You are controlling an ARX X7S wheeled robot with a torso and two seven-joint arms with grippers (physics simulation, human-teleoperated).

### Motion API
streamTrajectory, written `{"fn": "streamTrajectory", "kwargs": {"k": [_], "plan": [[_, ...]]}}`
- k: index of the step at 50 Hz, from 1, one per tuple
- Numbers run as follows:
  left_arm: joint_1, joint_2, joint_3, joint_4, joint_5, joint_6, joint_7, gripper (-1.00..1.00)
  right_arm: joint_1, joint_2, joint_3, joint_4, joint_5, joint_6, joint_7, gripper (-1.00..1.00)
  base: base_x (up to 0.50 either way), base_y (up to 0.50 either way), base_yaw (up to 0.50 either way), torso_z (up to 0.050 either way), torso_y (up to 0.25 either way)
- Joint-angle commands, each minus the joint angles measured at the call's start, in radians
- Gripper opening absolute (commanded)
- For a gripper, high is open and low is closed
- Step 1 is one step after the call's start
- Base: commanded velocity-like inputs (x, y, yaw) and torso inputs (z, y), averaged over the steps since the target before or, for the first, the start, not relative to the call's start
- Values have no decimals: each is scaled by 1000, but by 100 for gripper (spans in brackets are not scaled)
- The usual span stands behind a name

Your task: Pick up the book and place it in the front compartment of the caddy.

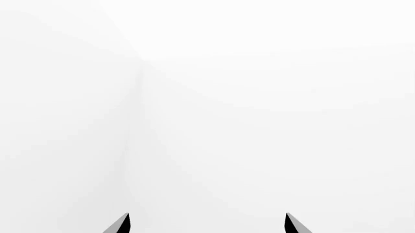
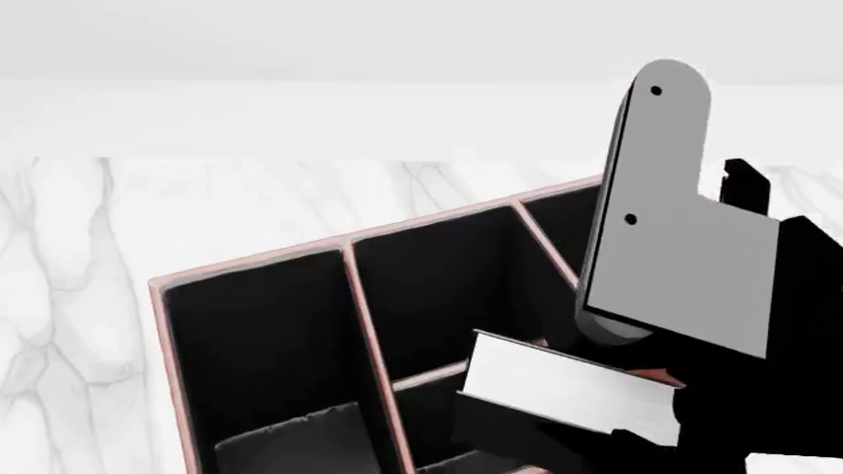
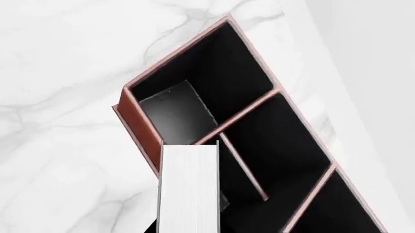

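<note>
- White marble tabletop (image 2: 79,296) with grey veins spreads under everything, meeting a plain pale wall behind.
- On it stands the caddy (image 2: 161,326), red-brown outside with pale edges, black inside, its dividers marking off several compartments.
- Held above the caddy's middle section is the book (image 2: 567,387), tilted, its white page edges facing up in the head view.
- From the right wrist view the book (image 3: 189,189) fills the lower middle, hanging over the front compartment (image 3: 241,179) and the caddy's outer wall, not yet down inside it.
- Its grey and black right arm (image 2: 672,247) reaches over the caddy; the right gripper's own jaws are hidden, though the book hangs from it, evidently clamped.
- Both tips of the left gripper (image 1: 207,224) show set wide apart against blank white, holding nothing.
</note>
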Motion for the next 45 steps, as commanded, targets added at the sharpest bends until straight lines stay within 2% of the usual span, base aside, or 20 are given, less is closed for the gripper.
{"fn": "streamTrajectory", "kwargs": {"k": [1, 15, 20, 42, 43, 44, 45], "plan": [[-3, -3, -1, -1, -5, 1, -4, 100, 181, -31, -23, 56, -40, 18, -30, -100, 0, 0, 0, 0, 0], [-4, -8, -5, -4, -10, 2, -8, 100, 179, -51, -14, 64, -34, 6, -8, -100, 0, 0, 0, 0, 1], [-3, -9, -3, -6, -11, 4, -9, 100, 119, -83, 73, 71, -51, -31, 81, -100, 0, 0, 0, 0, 0], [-3, -14, -1, -7, -17, 7, -16, 100, 122, -80, 70, 72, -40, -34, 89, -100, 0, 0, 0, 0, 1], [-1, -15, -4, -7, -18, 7, -17, 100, 148, -53, -22, 87, -109, -74, 95, -100, 0, 0, 0, 0, 0], [-1, -15, -4, -10, -17, 9, -17, 100, 146, -33, -44, 91, -104, -137, 48, -100, 0, 0, 0, 0, 0], [0, -14, -2, -11, -15, 11, -18, 100, 156, -37, -57, 113, -134, -128, 76, -100, 0, 0, 0, 0, 0]]}}
